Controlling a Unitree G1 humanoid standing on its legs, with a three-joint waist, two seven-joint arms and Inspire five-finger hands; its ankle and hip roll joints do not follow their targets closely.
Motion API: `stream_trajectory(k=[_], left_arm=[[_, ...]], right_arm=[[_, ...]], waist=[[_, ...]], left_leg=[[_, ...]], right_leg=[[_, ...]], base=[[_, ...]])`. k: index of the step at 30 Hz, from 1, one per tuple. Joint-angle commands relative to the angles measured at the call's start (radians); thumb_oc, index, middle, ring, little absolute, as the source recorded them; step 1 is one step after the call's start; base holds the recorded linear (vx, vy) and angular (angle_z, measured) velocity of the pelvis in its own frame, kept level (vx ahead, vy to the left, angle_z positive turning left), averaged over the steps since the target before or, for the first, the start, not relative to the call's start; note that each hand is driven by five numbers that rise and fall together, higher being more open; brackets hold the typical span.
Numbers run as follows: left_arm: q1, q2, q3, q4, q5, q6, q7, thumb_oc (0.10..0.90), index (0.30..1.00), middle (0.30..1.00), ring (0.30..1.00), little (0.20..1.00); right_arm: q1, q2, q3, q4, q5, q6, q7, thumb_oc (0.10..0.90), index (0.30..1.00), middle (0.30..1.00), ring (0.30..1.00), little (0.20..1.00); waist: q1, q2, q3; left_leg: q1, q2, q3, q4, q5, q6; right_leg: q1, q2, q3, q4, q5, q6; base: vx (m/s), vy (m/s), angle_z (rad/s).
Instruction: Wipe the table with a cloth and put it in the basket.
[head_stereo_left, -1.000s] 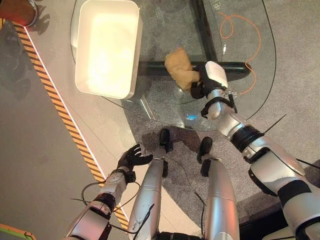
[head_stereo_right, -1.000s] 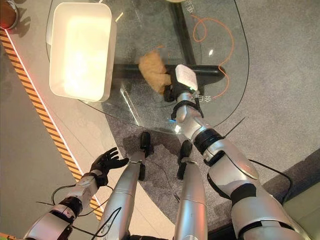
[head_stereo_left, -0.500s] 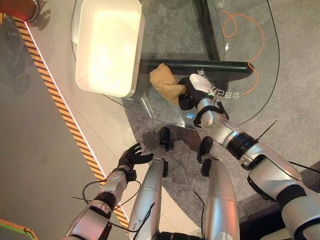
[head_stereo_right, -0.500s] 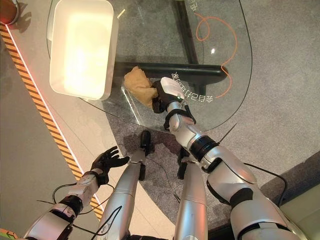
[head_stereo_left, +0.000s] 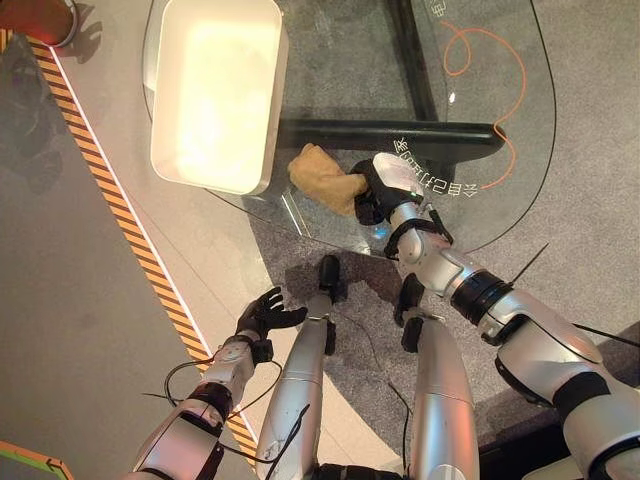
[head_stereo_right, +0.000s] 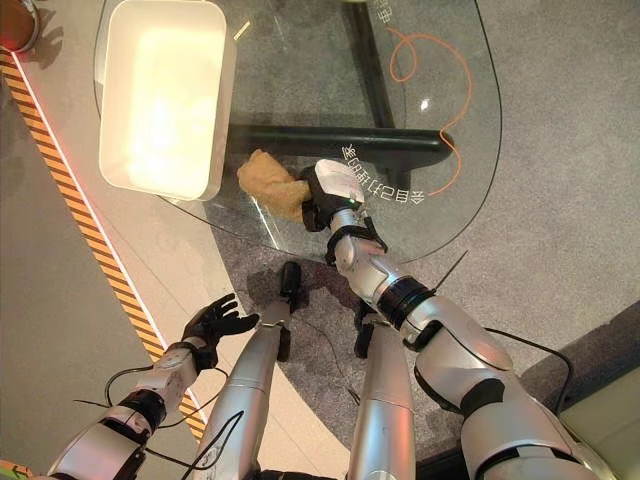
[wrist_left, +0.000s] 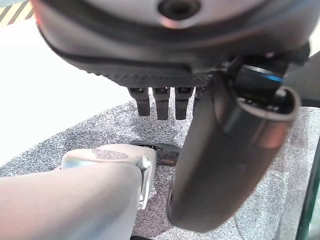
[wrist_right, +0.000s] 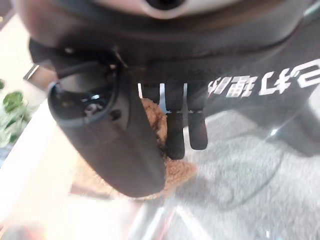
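A tan cloth (head_stereo_left: 320, 178) lies bunched on the glass table (head_stereo_left: 480, 120), close to its near edge. My right hand (head_stereo_left: 385, 185) is shut on the cloth's right side and holds that side above the glass. In the right wrist view the cloth (wrist_right: 175, 172) sits between the thumb and the curled fingers (wrist_right: 175, 135). The white basket (head_stereo_left: 275, 95) stands on the table's left part, its near corner a short way left of the cloth. My left hand (head_stereo_left: 265, 315) hangs low beside the table, open and holding nothing, and it appears again (wrist_left: 225, 150) in the left wrist view.
Under the glass runs a black table base bar (head_stereo_left: 340, 130), and an orange cable (head_stereo_left: 500, 60) loops to the right. A yellow-and-black striped line (head_stereo_left: 120, 215) crosses the floor on the left. A red object (head_stereo_left: 35, 20) sits at the far left corner.
My right hand has dragged the cloth leftward across the glass and nearer to the table's front edge, so it now lies closer to the basket. The left hand has stayed put.
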Motion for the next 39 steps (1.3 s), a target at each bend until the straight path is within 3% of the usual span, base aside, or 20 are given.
stream_trajectory(k=[1,11,21,29,39], left_arm=[[0.006,-0.008,-0.015,0.048,-0.024,-0.034,-0.004,0.8,0.9,0.9,0.9,0.9],[0.022,0.008,-0.015,0.036,-0.044,-0.039,-0.005,0.8,0.9,0.9,0.9,0.9],[0.045,0.04,-0.003,0.032,-0.065,-0.045,-0.031,0.8,0.9,0.9,0.9,0.9],[0.041,0.057,0.008,0.032,-0.066,-0.041,-0.041,0.8,0.9,0.9,0.9,0.9],[0.028,0.063,0.023,0.028,-0.054,-0.031,-0.038,0.8,0.9,0.9,0.9,0.9]], right_arm=[[-0.133,-0.045,-0.12,0.034,0.065,-0.056,-0.218,0.1,0.3,0.3,0.3,0.2],[-0.182,-0.148,-0.237,0.144,0.134,-0.021,-0.44,0.1,0.3,0.3,0.3,0.2],[-0.15,-0.256,-0.358,0.279,0.216,-0.066,-0.557,0.1,0.3,0.3,0.3,0.2],[-0.128,-0.282,-0.402,0.327,0.246,-0.136,-0.524,0.1,0.3,0.3,0.3,0.2],[-0.125,-0.227,-0.294,0.149,0.173,-0.2,-0.326,0.1,0.3,0.3,0.3,0.2]], waist=[[0.003,0.035,-0.023],[0.002,0.031,-0.023],[-0.009,0.033,-0.023],[-0.012,0.027,-0.023],[-0.011,0.017,-0.023]], left_leg=[[0.006,-0.039,0.115,0.107,-0.12,0.061],[-0.012,-0.029,0.111,0.121,-0.132,0.072],[-0.023,-0.029,0.109,0.129,-0.145,0.081],[-0.029,-0.031,0.105,0.129,-0.149,0.085],[-0.028,-0.039,0.099,0.118,-0.142,0.081]], right_leg=[[0.019,0.013,-0.03,-0.12,0.083,0.033],[-0.003,0.016,-0.03,-0.102,0.085,0.036],[-0.015,0.02,-0.024,-0.099,0.08,0.038],[-0.016,0.026,-0.025,-0.106,0.081,0.04],[-0.01,0.033,-0.03,-0.117,0.078,0.038]], base=[[0.0,0.0,0.0],[0.0,0.0,0.0],[0.0,0.0,0.0],[0.0,0.0,0.0],[0.0,0.0,0.0]])
